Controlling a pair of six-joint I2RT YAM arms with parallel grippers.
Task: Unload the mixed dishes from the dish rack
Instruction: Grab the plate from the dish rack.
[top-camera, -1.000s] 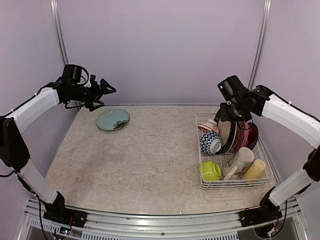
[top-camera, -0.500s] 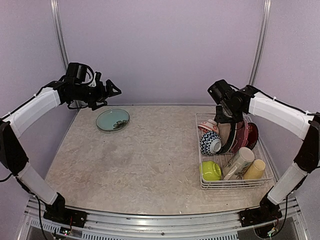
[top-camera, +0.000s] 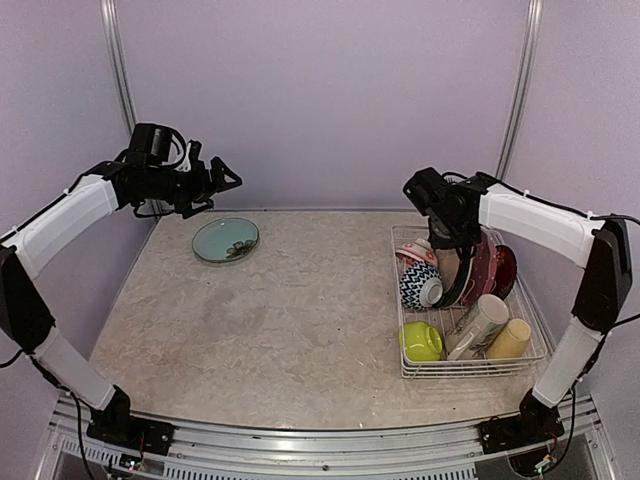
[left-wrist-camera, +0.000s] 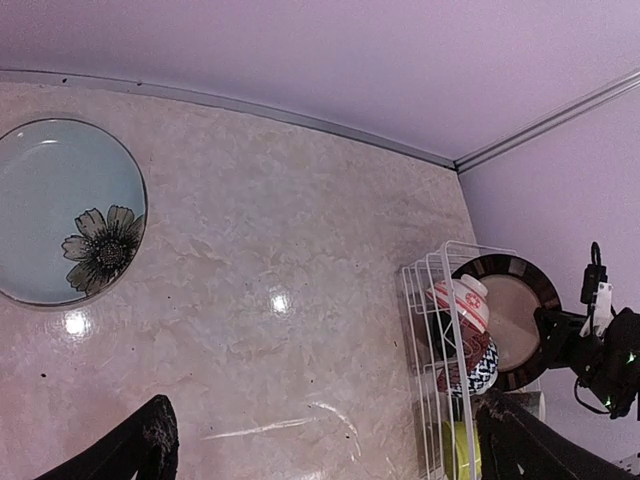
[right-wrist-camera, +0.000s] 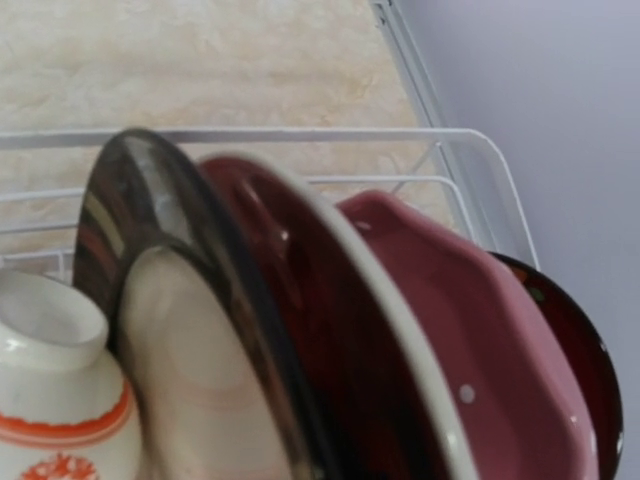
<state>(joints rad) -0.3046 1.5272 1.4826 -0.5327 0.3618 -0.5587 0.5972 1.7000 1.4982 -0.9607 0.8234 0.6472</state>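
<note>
Dish rack stood at the right of the counter. It held the black-rimmed cream plate and dark red plate upright. Beside them were the red-patterned bowl, blue-chevron bowl, lime-green bowl, cream mug and yellow mug. A flowered plate lay far left. Left pincer hovered above it, fingers apart. Right pincer was over the plates' tops; its grip could not be told.

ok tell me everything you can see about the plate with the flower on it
The flower plate is round, pale blue-green and glossy like glazed ceramic, with one dark daisy-like flower painted near its rim. It lies flat, face up, on the marbled table at the far left, well apart from the dish rack. Nothing sits on it or touches it.
</note>
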